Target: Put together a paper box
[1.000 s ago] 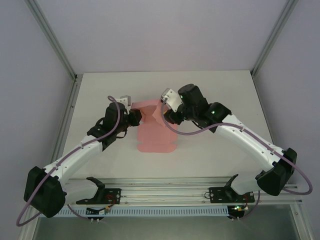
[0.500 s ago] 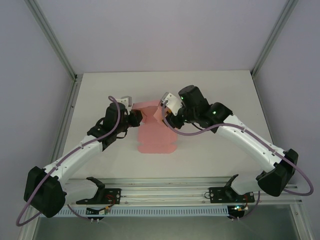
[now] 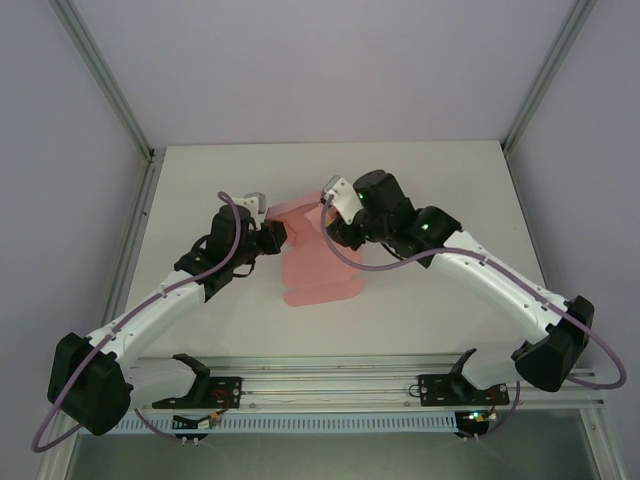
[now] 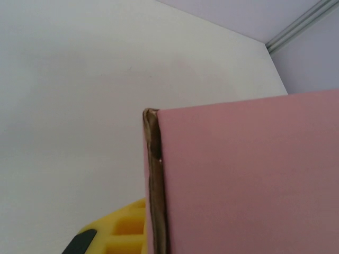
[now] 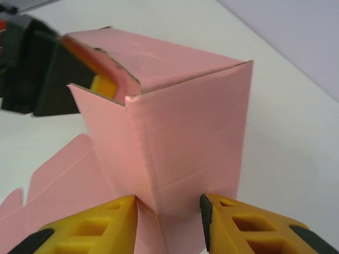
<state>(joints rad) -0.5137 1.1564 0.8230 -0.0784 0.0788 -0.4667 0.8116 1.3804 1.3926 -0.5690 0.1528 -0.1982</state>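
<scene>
The paper box (image 3: 312,268) is a pink card sheet lying mid-table, its far end folded up into walls between my two grippers. My left gripper (image 3: 274,238) is shut on the raised left wall; in the left wrist view the pink card (image 4: 249,180) stands edge-on against one yellow finger (image 4: 114,230). My right gripper (image 3: 326,226) is closing on the folded right corner. In the right wrist view its fingers (image 5: 95,227) stand apart, with the upright pink wall (image 5: 180,121) between them. The left gripper's black body (image 5: 42,74) shows behind that wall.
The white table (image 3: 440,190) has free room to the right and at the back. Metal frame posts (image 3: 130,140) stand at the far corners. A rail with brackets (image 3: 320,385) runs along the near edge.
My right gripper has closed in on the folded right wall. The flat near end of the sheet has swung slightly to the right. The left arm has held still.
</scene>
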